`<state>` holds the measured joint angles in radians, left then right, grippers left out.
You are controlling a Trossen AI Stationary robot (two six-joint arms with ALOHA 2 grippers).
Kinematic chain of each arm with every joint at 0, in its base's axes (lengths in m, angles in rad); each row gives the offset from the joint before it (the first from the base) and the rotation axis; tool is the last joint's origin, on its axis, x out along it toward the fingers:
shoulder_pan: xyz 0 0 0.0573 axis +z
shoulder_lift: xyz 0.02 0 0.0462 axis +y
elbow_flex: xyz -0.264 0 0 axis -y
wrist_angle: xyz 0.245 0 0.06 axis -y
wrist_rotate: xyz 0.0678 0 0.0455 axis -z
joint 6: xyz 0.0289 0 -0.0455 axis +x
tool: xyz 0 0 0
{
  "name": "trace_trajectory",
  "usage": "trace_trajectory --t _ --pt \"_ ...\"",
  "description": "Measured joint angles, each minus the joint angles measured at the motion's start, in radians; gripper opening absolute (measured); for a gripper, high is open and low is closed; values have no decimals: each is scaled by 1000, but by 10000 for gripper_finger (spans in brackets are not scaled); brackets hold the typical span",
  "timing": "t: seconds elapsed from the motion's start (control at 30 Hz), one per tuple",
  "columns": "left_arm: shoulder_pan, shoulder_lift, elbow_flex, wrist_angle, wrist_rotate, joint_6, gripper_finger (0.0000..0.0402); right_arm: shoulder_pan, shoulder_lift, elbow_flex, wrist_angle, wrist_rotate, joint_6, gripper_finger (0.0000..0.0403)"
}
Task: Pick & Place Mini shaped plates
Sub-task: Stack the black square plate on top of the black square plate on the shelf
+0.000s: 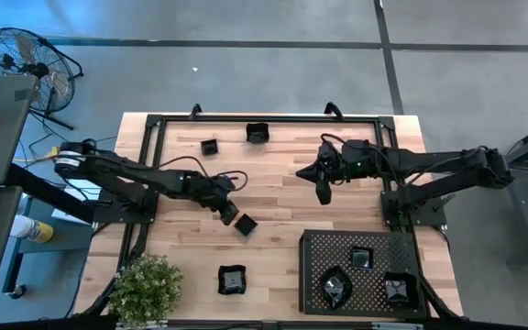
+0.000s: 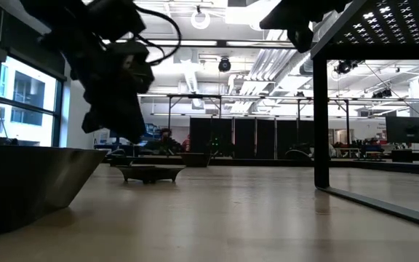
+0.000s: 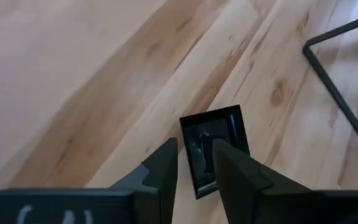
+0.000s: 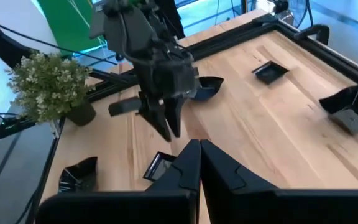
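The left gripper hangs over a small square plate on the wooden table, its fingers parted and still well above the plate, not pressing it. In the high view this plate lies near the table's middle. Other small plates lie scattered, and three sit in the perforated tray. Farther off, the right gripper hovers, fingers clenched, empty. No readable writing shows anywhere.
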<state>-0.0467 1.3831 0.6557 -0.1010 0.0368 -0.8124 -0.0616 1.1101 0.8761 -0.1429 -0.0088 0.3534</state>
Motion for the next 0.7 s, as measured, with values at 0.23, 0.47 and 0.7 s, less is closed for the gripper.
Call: trace_trajectory --t 0.23,0.47,0.7 --pt "0 141 84 -3 17 -5 105 0 1 0 -1 -14 -41 0" --pt "0 237 133 -55 27 -65 105 0 1 0 -2 -26 -45 0" --pt "0 252 137 -73 40 -91 60 0 2 0 -3 -26 -49 0"
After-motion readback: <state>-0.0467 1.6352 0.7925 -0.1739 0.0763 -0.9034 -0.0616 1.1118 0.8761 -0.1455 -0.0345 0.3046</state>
